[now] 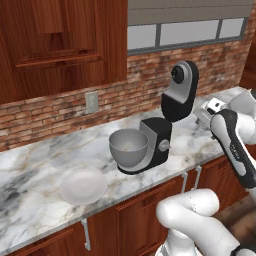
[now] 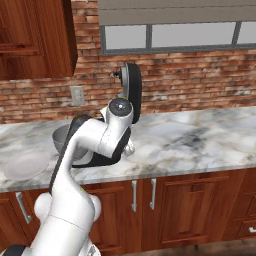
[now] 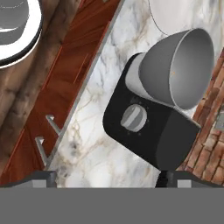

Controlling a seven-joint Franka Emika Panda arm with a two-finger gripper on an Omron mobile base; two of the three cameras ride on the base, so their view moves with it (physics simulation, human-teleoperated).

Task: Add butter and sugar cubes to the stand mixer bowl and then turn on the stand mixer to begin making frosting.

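I see the mixer (image 1: pixel 165 120) with head tilted back, bowl (image 1: pixel 129 146) on its base, plate (image 1: pixel 83 186) left of it on the desk (image 1: pixel 30 165); pincer state: cannot tell.

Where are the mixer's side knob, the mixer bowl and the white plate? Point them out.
side knob (image 3: pixel 133 117), hand view, on the knob's grey face.
stand mixer bowl (image 1: pixel 129 146), left base view, on its inner wall.
white plate (image 1: pixel 82 186), left base view, on its bare centre.
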